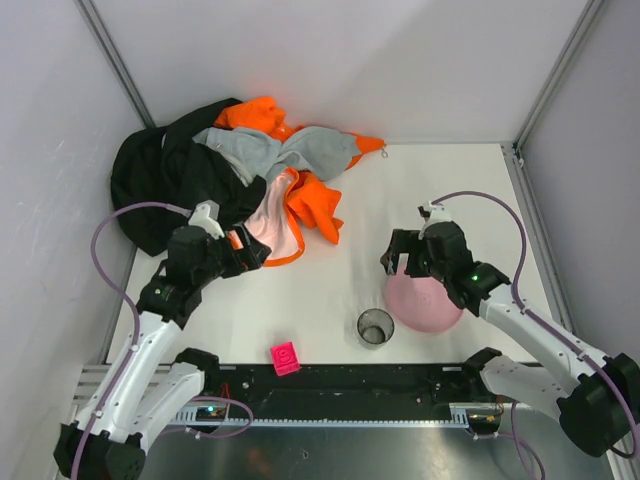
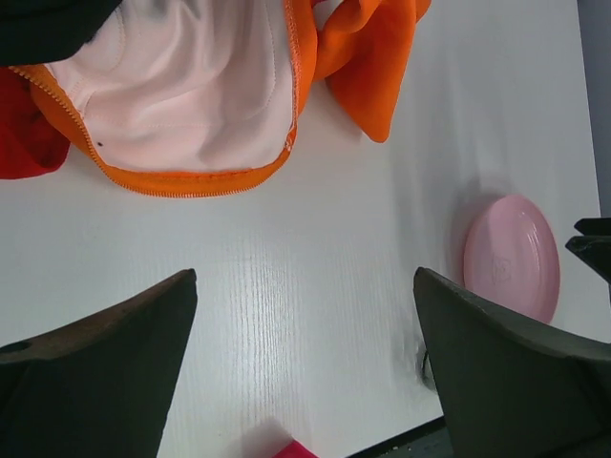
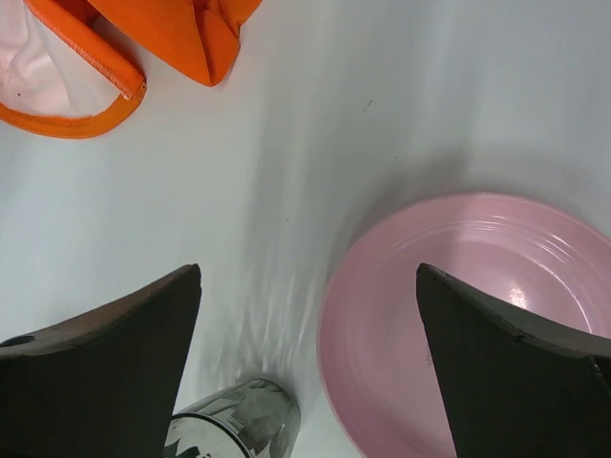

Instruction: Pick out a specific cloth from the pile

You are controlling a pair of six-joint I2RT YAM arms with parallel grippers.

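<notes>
Your left end effector [image 2: 304,286] hangs over bare tabletop [image 2: 315,239] with its jaws spread wide and nothing between them. It sits just short of the near edge of the pile [image 1: 230,170].

The cloth [image 2: 24,138] you want is right there in the left wrist view. It's a bright red patch at the far left edge, tucked under the black garment [image 2: 48,24] and pressed against the zippered hem of the orange garment [image 2: 191,181]. Only a small part of it shows, so I can't tell how far it runs underneath.

To do this well, I'd slide toward that red patch and centre it between the fingers before you drop. Bite only the red. The orange hem lies touching it and could easily come along, and the pale pink cloth [image 2: 191,86] sits just behind that hem. Pinch low on the exposed edge, then draw out toward open tabletop, not straight up, so the black garment slips off.

Your right end effector [image 3: 307,272] is also wide open and empty. It hovers above the pink plate [image 3: 458,315] and the see-through grey cup [image 3: 239,420], well apart from the pile.
</notes>
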